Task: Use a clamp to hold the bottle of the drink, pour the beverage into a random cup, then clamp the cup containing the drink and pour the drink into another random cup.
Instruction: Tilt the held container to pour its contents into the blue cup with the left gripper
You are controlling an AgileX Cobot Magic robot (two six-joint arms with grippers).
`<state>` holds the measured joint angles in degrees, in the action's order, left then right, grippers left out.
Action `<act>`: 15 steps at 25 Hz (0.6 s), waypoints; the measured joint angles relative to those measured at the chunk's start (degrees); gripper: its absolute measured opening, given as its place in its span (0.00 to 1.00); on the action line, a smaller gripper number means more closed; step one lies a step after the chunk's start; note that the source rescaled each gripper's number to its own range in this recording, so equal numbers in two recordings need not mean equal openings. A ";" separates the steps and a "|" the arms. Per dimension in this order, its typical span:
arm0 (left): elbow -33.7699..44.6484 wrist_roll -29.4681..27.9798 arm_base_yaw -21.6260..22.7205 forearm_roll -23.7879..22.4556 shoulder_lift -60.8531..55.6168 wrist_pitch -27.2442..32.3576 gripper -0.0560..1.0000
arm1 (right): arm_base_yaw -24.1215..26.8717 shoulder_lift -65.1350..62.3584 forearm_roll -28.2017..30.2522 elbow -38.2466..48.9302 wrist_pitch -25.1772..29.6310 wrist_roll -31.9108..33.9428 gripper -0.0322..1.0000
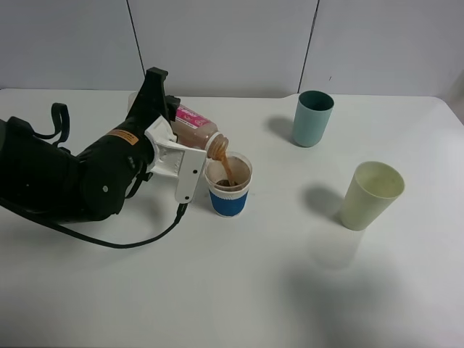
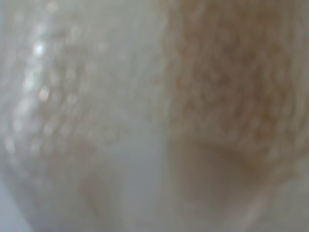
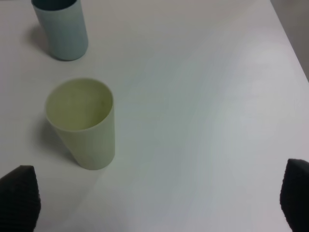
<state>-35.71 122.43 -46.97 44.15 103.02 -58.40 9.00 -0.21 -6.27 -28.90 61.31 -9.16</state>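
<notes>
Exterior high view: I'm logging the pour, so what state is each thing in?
bottle: tilted, pouring brown drink.
white-and-blue cup: upright, catching the drink.
teal cup: upright, contents unseen.
pale green cup: upright, empty.
left gripper: jaws shut on bottle.
right gripper: jaws open, holding nothing.

I see the bottle (image 1: 194,130) tipped over the sleeved cup (image 1: 228,190), left on the tabletop (image 1: 254,297); rightward stand the rear tumbler (image 1: 312,119) and, apparently farther right, the front tumbler (image 1: 371,196).
</notes>
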 joint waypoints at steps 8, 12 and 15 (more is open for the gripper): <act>0.00 0.06 0.00 -2.73 0.00 -1.14 0.08 | 0.00 0.00 0.00 0.00 0.00 0.00 1.00; 0.00 1.12 0.00 -3.23 -0.01 -1.68 0.08 | 0.00 0.00 0.00 0.00 0.00 0.00 1.00; 0.00 1.98 0.00 -3.86 -0.06 -2.88 0.08 | 0.00 0.00 0.00 0.00 0.00 0.00 1.00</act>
<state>-35.71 124.40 -46.97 40.29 102.95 -61.27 9.00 -0.21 -6.27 -28.90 61.31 -9.16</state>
